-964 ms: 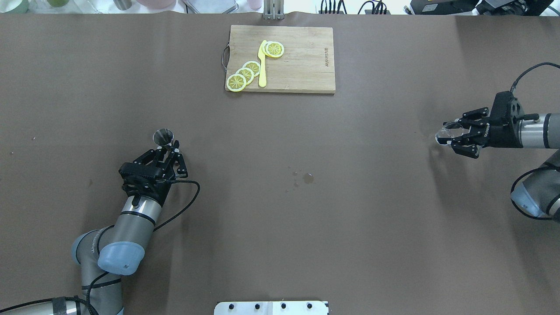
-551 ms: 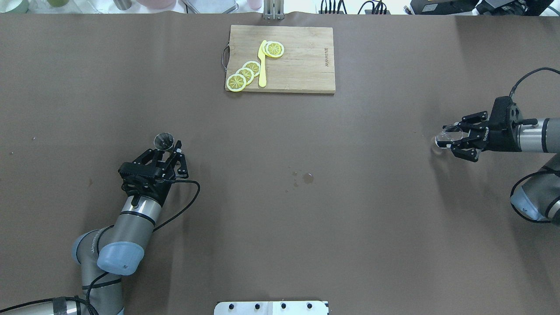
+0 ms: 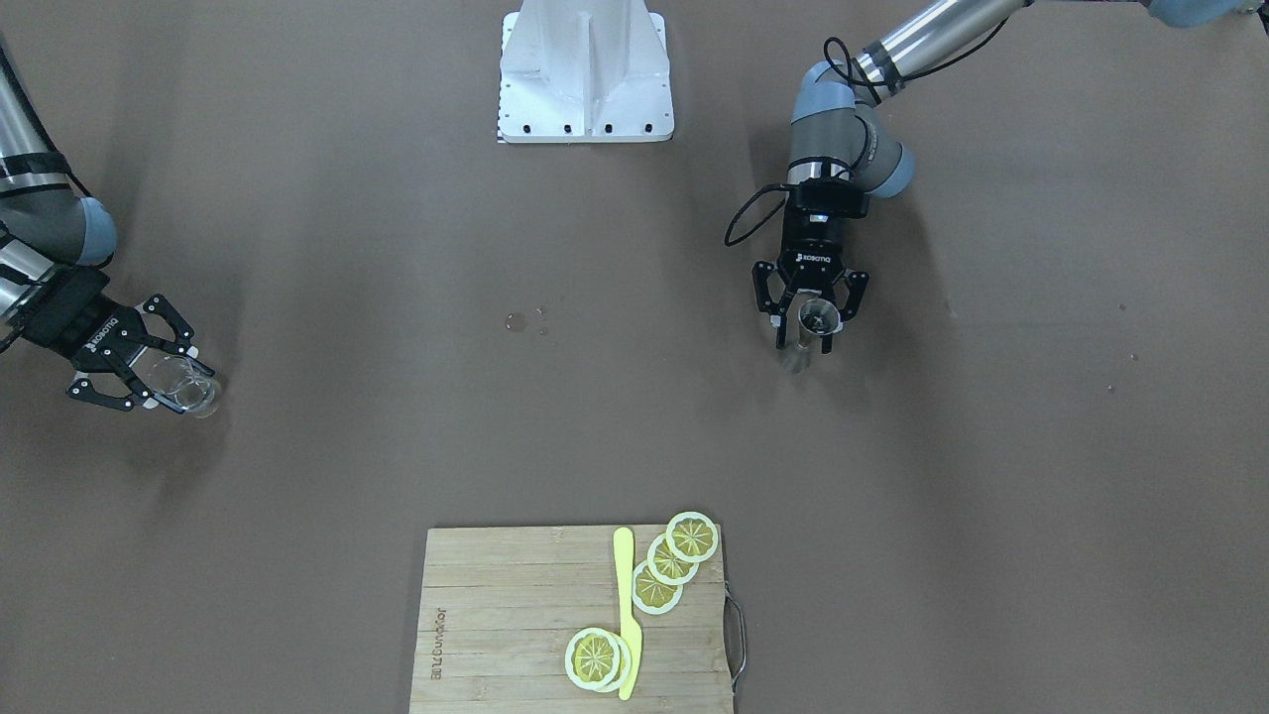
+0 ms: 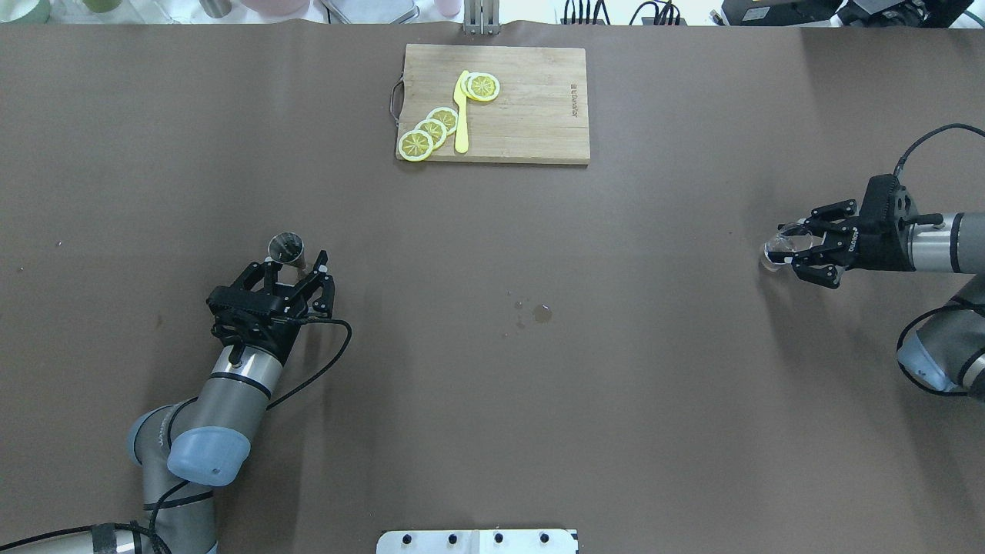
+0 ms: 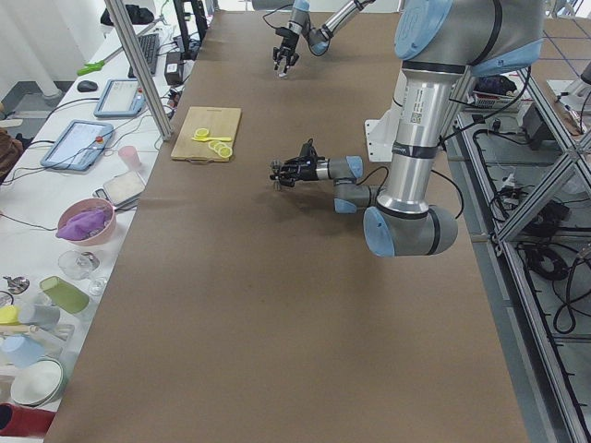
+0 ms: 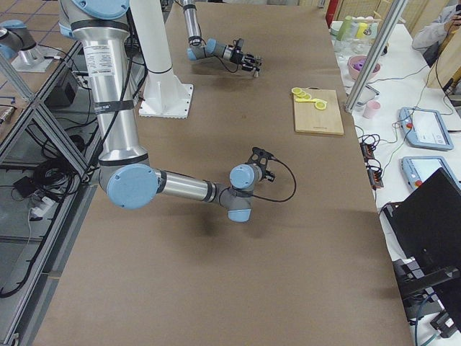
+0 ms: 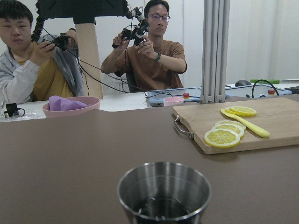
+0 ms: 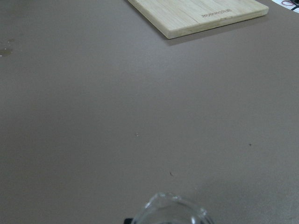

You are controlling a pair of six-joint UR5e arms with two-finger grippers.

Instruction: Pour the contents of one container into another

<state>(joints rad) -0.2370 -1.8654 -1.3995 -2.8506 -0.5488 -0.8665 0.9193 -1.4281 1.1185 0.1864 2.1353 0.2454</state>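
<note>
A small steel cup [image 4: 286,248] stands upright on the brown table at the left, with a little liquid in its bottom in the left wrist view [image 7: 163,191]. My left gripper [image 4: 296,264] is open. Its fingers sit on either side of the cup [image 3: 819,317] with a gap showing. At the far right my right gripper [image 4: 793,246] is shut on a clear glass [image 4: 776,248], held low at the table. The glass [image 3: 193,389] sticks out past the fingertips. Only its rim [image 8: 170,212] shows in the right wrist view.
A wooden cutting board [image 4: 531,108] lies at the far middle, with lemon slices [image 4: 431,129] and a yellow knife [image 4: 461,115] on it. A few spilled drops [image 4: 542,312] mark the table's centre. Operators sit beyond the far edge.
My left gripper set the steel cup upright, opened, and drew back slightly. My right gripper barely moved with the glass.
</note>
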